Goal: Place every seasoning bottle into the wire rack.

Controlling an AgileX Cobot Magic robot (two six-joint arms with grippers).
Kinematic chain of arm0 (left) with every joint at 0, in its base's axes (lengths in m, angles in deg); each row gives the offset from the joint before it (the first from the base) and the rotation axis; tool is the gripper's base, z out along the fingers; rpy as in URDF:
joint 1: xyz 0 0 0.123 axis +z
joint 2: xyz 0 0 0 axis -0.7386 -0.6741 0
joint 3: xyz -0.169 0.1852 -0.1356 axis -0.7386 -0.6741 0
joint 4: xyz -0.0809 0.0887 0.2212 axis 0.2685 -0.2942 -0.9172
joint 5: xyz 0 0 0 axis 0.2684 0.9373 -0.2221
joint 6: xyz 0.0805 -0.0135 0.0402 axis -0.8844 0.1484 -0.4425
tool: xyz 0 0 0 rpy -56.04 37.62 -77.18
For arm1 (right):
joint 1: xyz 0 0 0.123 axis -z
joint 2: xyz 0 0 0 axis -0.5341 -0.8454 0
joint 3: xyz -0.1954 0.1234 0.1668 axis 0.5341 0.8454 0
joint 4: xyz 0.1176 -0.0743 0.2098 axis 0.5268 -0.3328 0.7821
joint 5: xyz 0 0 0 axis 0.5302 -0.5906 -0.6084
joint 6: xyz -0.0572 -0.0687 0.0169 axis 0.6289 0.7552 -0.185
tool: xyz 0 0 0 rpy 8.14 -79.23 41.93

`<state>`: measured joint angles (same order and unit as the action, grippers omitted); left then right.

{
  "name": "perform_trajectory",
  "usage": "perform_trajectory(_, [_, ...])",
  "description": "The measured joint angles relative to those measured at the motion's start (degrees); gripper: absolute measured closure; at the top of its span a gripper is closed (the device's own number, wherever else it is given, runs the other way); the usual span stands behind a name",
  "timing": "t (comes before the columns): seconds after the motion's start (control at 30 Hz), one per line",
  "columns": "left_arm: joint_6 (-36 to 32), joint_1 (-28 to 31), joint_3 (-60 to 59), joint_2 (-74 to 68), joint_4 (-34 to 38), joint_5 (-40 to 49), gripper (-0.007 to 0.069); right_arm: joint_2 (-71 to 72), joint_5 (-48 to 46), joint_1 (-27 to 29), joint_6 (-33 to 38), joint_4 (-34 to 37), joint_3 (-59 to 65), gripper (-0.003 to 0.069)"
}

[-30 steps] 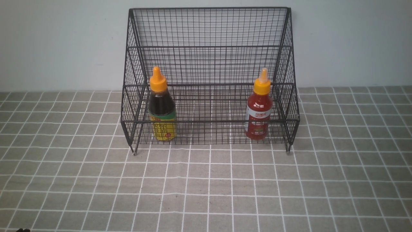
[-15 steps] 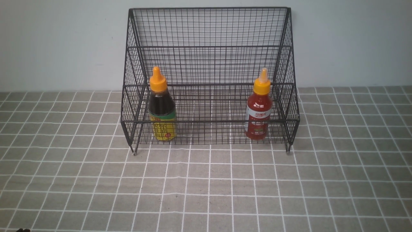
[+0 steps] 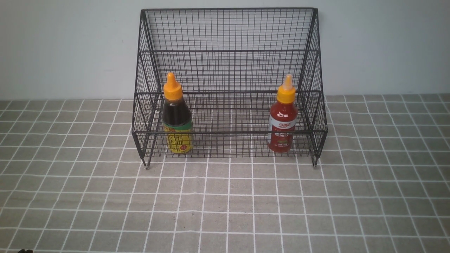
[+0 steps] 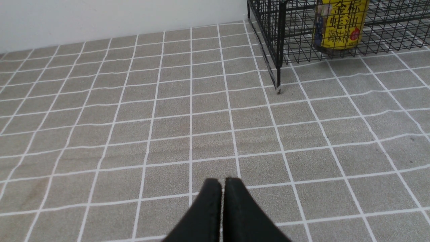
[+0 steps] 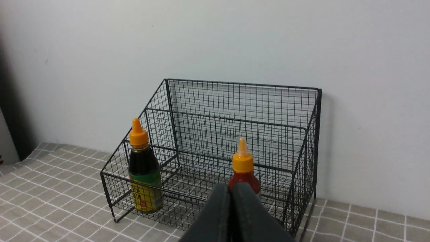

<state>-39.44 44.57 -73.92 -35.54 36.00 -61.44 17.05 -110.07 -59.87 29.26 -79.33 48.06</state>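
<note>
Front view shows both seasoning bottles, dark (image 3: 177, 117) and red (image 3: 282, 117), upright near opposite ends of the wire rack (image 3: 228, 52)'s lower tier. Left gripper (image 4: 222, 183) and right gripper (image 5: 231, 188) have jaws pressed together, empty, apart from the rack.

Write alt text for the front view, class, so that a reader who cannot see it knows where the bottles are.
A black wire rack stands on a grey checked tablecloth against a pale wall, with two orange-capped seasoning bottles upright in its lower front tier. The dark brown bottle is near the left end, the red bottle near the right.
</note>
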Motion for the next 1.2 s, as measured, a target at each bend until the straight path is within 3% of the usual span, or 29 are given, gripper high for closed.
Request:
perform_trajectory(0.1, [0.0,0.0,0.0,0.0,0.0,0.0,0.0631,0.1,0.4,0.2,0.7,0.7,0.1,0.0672])
perform_trajectory(0.23, [0.0,0.0,0.0,0.0,0.0,0.0,0.0631,2.1,1.4,5.6,0.9,0.9,2.1,0.0672])
perform_trajectory(0.43, [0.0,0.0,0.0,0.0,0.0,0.1,0.0631,6.3,1.6,17.5,3.6,0.9,8.9,0.0672])
perform_trajectory(0.63, [0.0,0.0,0.1,0.0,0.0,0.2,0.0631,11.5,1.6,29.6,5.5,0.9,23.5,0.0672])
perform_trajectory(1.2, [0.0,0.0,0.1,0.0,0.0,0.3,0.0631,11.7,1.6,27.6,5.2,1.8,27.4,0.0672])
